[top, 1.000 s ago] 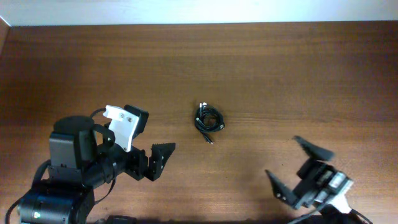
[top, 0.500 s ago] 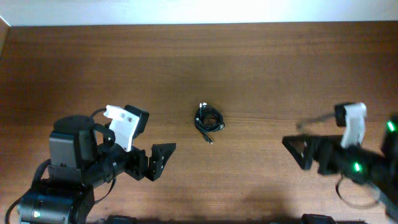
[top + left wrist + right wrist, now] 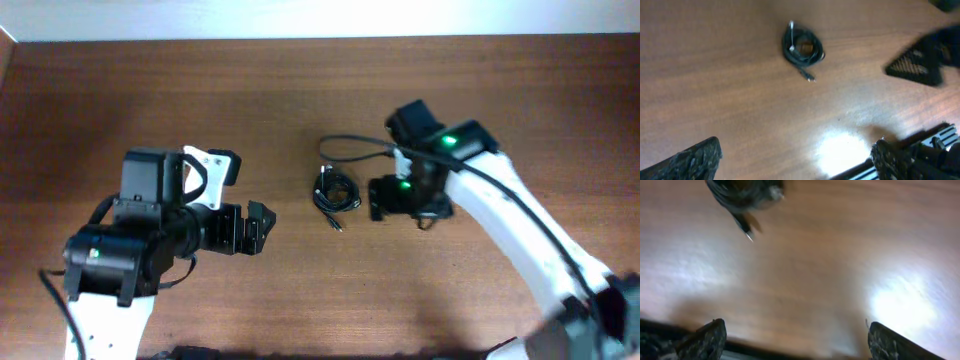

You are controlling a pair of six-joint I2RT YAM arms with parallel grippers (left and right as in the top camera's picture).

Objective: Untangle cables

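Closing in on cables (image 3: pixel 336 192) with right claw (image 3: pixel 380 198).
Swung in from edge of desk (image 3: pixel 300 90) to just right of unmoved central tangle, spread wide; left claw (image 3: pixel 262 226) wide too, about as far off as before.

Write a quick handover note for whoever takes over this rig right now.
Left gripper: open, empty, short of the cables.
Right gripper: open, empty, close beside the cables, no contact visible.
Cables: one small coiled tangle in the middle of the table, a plug end sticking out.
Done: nothing separated.
Left: grasp the tangle and pull every cord apart.
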